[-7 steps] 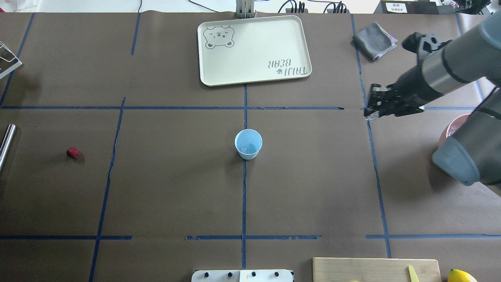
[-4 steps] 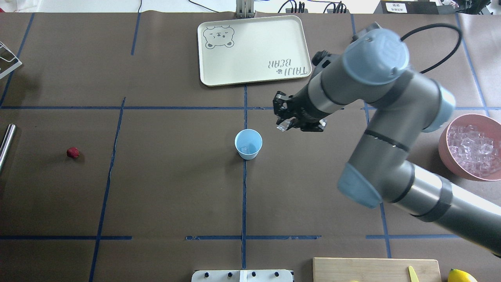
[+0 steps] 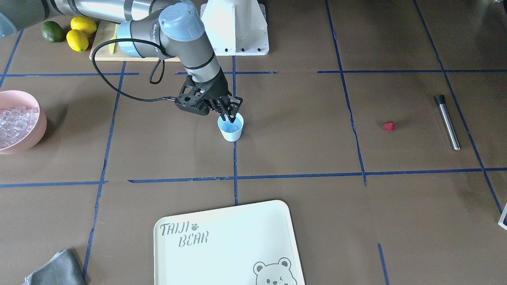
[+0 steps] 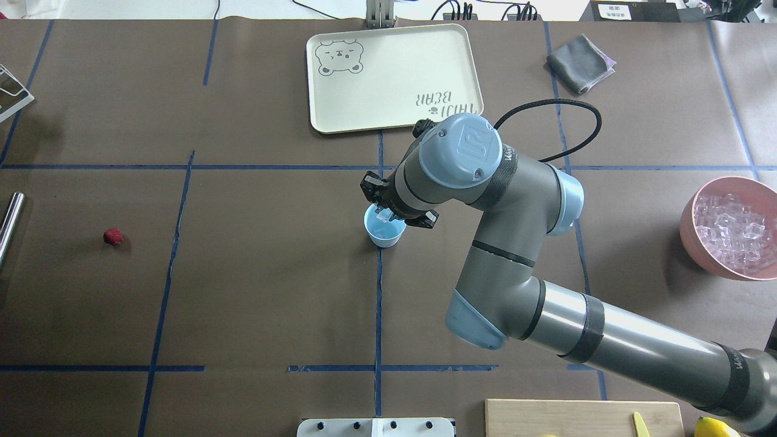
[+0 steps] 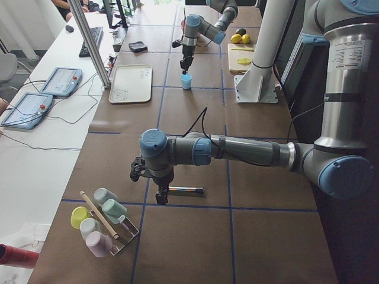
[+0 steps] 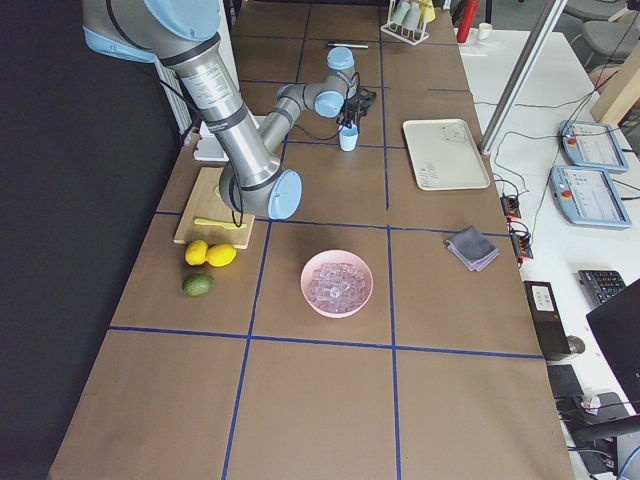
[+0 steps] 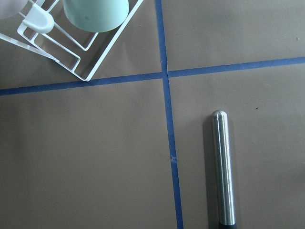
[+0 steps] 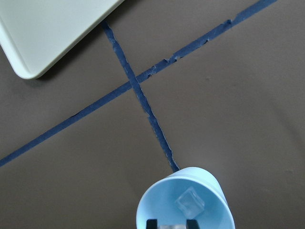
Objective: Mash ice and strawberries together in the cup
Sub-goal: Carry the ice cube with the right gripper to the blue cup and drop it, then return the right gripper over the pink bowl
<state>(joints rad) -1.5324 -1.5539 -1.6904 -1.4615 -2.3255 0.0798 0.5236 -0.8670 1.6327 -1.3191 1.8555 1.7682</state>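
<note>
We see the table, matte brown paper ruled with blue tape, with the right arm reaching to its middle. Well beyond the right gripper, on the side away from the base, lies the flat cream tray, smooth and round-cornered. Well apart from that gripper, out on its own arm's side, sits the round pink bowl heaped with glassy ice; we take it to be the supply. Directly beneath the gripper stands the cup, thin light-blue plastic, tapered, upright so it can take what is dropped in. The jaws look pinched on one clear cube just over the cup's mouth, and a second cube lies on the cup's floor. We judge this to be the ice-loading step, with mashing not yet begun. The left gripper hangs well above the polished steel rod, round-tipped and likely the masher; we cannot tell whether its jaws are apart or together. The strawberry, small, red and bumpy, rests on the paper near the left gripper, well apart from the cup
</note>
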